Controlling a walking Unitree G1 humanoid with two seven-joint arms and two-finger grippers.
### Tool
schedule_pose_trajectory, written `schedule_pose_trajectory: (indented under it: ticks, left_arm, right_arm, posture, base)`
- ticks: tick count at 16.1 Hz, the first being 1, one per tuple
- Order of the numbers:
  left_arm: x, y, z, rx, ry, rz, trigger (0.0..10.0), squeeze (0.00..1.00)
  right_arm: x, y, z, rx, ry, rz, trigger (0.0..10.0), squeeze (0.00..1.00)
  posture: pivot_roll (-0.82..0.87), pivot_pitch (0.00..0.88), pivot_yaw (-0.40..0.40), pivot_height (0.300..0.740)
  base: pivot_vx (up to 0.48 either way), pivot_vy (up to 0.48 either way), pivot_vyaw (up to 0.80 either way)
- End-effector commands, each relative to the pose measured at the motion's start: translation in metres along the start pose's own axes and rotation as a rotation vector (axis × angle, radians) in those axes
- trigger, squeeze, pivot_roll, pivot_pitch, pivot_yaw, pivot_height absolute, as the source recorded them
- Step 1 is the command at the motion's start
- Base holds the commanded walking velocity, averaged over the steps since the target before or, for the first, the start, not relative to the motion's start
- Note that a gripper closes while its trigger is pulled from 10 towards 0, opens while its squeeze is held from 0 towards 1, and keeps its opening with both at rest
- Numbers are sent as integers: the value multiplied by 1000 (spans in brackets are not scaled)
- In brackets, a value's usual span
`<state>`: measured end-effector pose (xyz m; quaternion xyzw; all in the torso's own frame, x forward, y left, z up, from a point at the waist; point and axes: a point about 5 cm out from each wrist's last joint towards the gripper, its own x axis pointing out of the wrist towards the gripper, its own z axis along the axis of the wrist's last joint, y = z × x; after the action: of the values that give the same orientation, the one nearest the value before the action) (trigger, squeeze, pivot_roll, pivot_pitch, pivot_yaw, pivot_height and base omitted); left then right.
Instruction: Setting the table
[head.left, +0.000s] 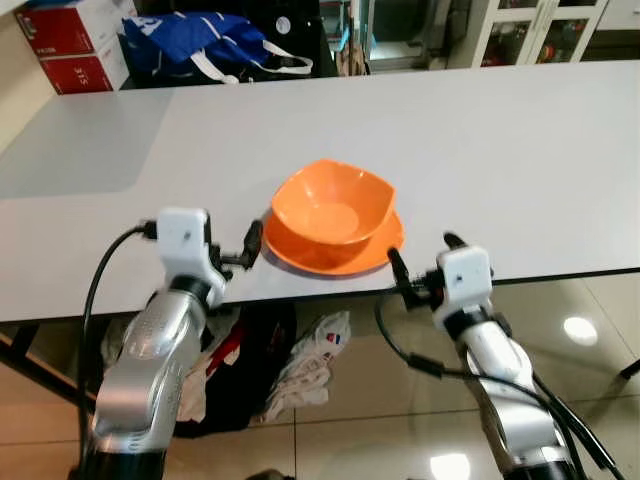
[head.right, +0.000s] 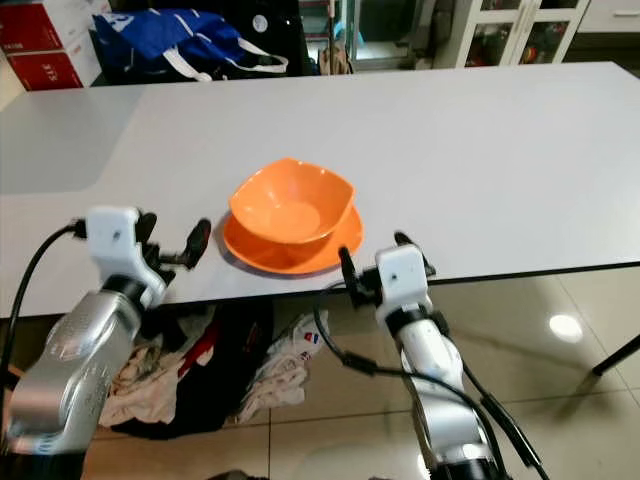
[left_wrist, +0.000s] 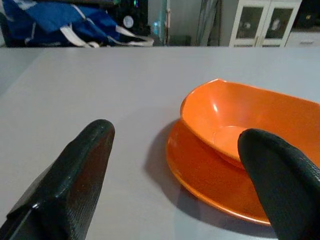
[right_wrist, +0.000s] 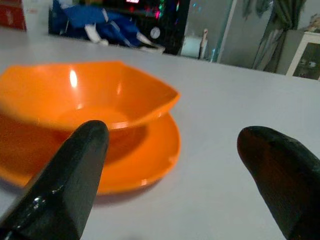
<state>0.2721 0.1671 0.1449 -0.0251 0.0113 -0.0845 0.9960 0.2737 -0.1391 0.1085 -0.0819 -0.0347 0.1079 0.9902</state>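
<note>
The left gripper (head.left: 232, 250) hovers at the table's near edge just left of the dishes, its two black fingers spread wide with nothing between them; the right gripper (head.left: 425, 262) sits at the same edge just right of them, likewise spread and empty; the white table (head.left: 480, 150) is the broadest thing here, bare across its middle and far side, so there is plenty of room to slide or carry things away from the near edge, while past that edge lies only tiled floor with a heap of clothes (head.left: 300, 365) beneath; at the far left corner stand a blue bag (head.left: 205, 45) and red boxes (head.left: 75, 45), well apart from the work; the orange plate (head.left: 335, 255) lies close to the near edge, slightly left of its middle, and the orange bowl (head.left: 330, 205) rests inside it; both look like light, stiff, glossy plastic, likely slick, hardly fragile; the bowl's thin raised rim seems the best hold, a finger inside and one outside; the plate's low lip would be harder to pinch; a nudge toward the near edge could tip the pair off.
</note>
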Motion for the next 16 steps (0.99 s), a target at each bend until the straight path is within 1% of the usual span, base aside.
schedule_pose_trajectory:
  ticks: [1,2,3,4,5,6,7,8,9,11,12,13,14,16]
  left_arm:
    - [-4,0,0,32,-30,-10,10000,0]
    - [-6,0,-2,48,-30,-15,10000,0]
    - [-16,3,-12,114,-48,-15,10000,0]
    - [-28,13,-23,157,-52,27,10000,0]
    - [-36,20,-31,202,-45,61,10000,0]
    - [-40,26,-37,246,-30,89,10000,0]
    - [-41,29,-41,288,-22,100,10000,0]
    - [-44,31,-47,350,-17,92,10000,0]
    - [-45,31,-48,338,-21,90,10000,0]
    - [-39,23,-45,239,-21,63,10000,0]
    - [-35,17,-43,191,-26,44,10000,0]
    - [-32,9,-42,175,-30,11,10000,0]
    - [-26,5,-40,95,-19,28,10000,0]
    - [-22,3,-39,58,-13,31,10000,0]
  right_arm:
    - [3,-6,0,35,-12,-42,10000,0]
    - [4,-7,1,49,-16,-53,10000,0]
    - [2,-14,0,113,-29,-102,10000,0]
    - [-4,-23,-4,169,-55,-143,10000,0]
    - [-10,-26,-7,169,-69,-145,10000,0]
    - [-14,-27,-15,140,-56,-127,10000,0]
    - [-18,-27,-22,124,-30,-127,10000,0]
    - [-25,-27,-34,113,10,-141,10000,0]
    - [-28,-27,-37,109,17,-152,10000,0]
    - [-30,-27,-39,108,18,-152,10000,0]
    - [-29,-26,-38,104,14,-142,10000,0]
    - [-28,-25,-38,105,11,-137,10000,0]
    - [-24,-25,-38,108,17,-137,10000,0]
    - [-21,-23,-38,108,23,-130,10000,0]
  posture:
    - [-109,0,66,740]
    - [-109,0,66,740]
    - [-112,0,69,740]
    - [-116,0,71,740]
    - [-118,0,75,740]
    - [-118,0,75,740]
    - [-118,0,75,740]
    - [-118,0,81,740]
    - [-118,0,80,740]
    - [-118,0,80,740]
    - [-118,0,80,740]
    - [-117,0,77,740]
    - [-116,0,76,740]
    - [-114,0,71,740]
  base:
    - [0,0,0]
    - [0,0,0]
    - [0,0,0]
    - [0,0,0]
    - [0,0,0]
    - [0,0,0]
    - [0,0,0]
    - [0,0,0]
    - [0,0,0]
    - [0,0,0]
    - [0,0,0]
    - [0,0,0]
    - [0,0,0]
    - [0,0,0]
